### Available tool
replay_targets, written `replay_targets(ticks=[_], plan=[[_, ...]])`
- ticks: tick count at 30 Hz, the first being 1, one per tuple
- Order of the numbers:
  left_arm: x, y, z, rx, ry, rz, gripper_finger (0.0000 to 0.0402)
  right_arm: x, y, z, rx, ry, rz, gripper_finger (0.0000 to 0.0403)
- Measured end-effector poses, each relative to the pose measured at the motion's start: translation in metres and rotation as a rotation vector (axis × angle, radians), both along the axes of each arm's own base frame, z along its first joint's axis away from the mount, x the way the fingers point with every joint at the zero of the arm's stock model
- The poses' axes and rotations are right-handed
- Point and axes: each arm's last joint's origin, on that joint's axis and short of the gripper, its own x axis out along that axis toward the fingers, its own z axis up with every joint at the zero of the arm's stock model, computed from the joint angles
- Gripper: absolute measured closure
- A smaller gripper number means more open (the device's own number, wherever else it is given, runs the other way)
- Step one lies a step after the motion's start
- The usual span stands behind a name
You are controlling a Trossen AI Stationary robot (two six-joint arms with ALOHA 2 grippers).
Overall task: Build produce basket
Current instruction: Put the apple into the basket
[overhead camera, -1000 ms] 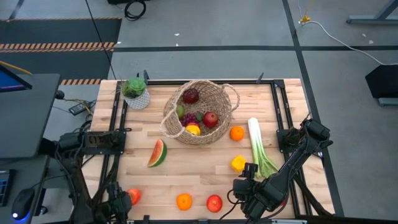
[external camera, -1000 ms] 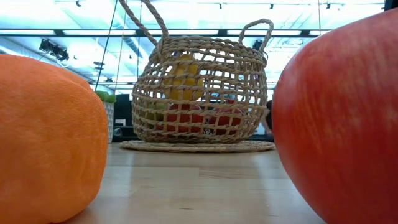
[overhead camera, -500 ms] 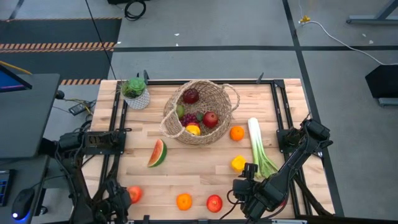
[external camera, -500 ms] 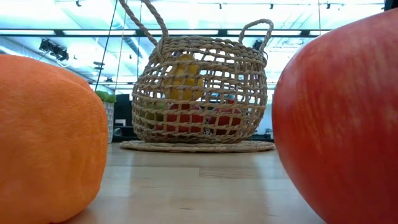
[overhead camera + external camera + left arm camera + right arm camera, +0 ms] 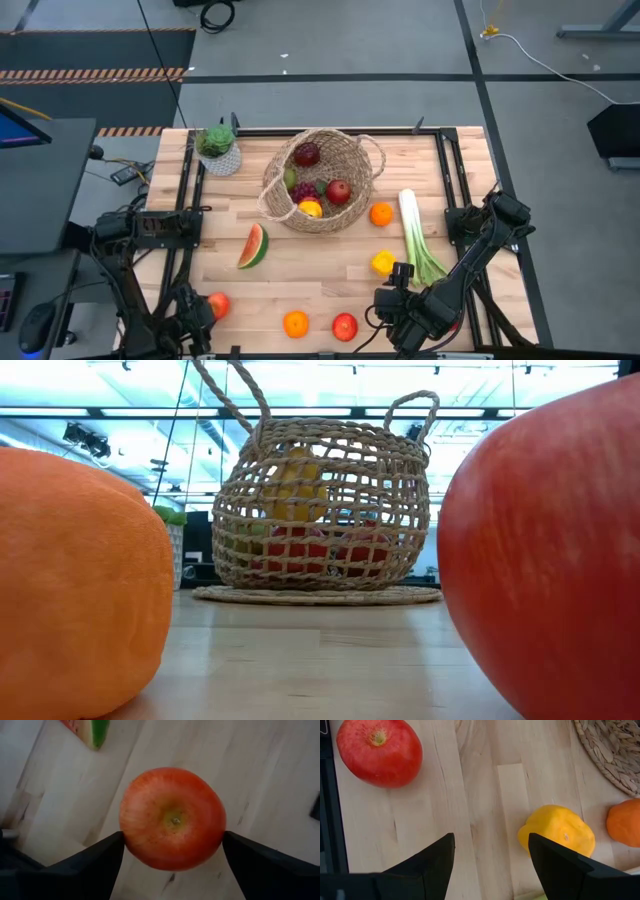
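Your left gripper [image 5: 172,845] stands wide open at the lower left of the high view, its fingers flanking a red apple [image 5: 172,818] on the wood — straddling it, not yet clamped. Judge the apple light, rigid and smooth-skinned, so it may squirt out of a shallow pinch; close across its widest girth, fingers level with the middle.

Your right gripper [image 5: 490,855] waits at the lower right, also open and holding nothing, with a yellow bell pepper [image 5: 560,831] just beyond its fingers and another apple [image 5: 379,751] to the side.

Farther up, at top centre, the wicker basket [image 5: 352,205] stands — partly filled already.
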Motion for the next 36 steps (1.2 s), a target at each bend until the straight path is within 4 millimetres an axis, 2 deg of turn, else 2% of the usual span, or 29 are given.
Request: replay_targets(ticks=[7,10,14,21,24,33,36], plan=[[0.0,0.001,0.0,0.006,0.005,-0.002,0.006,0.004,-0.002,0.0,0.003,-0.014,-0.011,0.0144],[0.0,0.001,0.0,0.016,-0.012,-0.009,0.006,0.01,-0.004,0.001,-0.015,-0.077,-0.028,0.0144],[0.002,0.002,0.0,0.039,-0.017,-0.026,0.006,0.033,-0.006,0.006,0.0,-0.233,0.006,0.0144],[0.005,0.003,0.0,0.038,-0.011,-0.027,0.006,0.085,-0.01,0.015,0.101,-0.417,0.243,0.0144],[0.003,0.002,-0.001,0.02,0.021,-0.023,0.006,0.103,-0.016,0.004,0.102,-0.426,0.272,0.0144],[-0.003,0.0,-0.002,0.004,0.042,-0.019,0.006,0.142,-0.039,-0.055,0.14,-0.271,0.402,0.0144],[-0.003,0.0,-0.002,0.005,0.038,-0.019,0.006,0.155,-0.045,-0.061,0.152,-0.316,0.439,0.0144]])
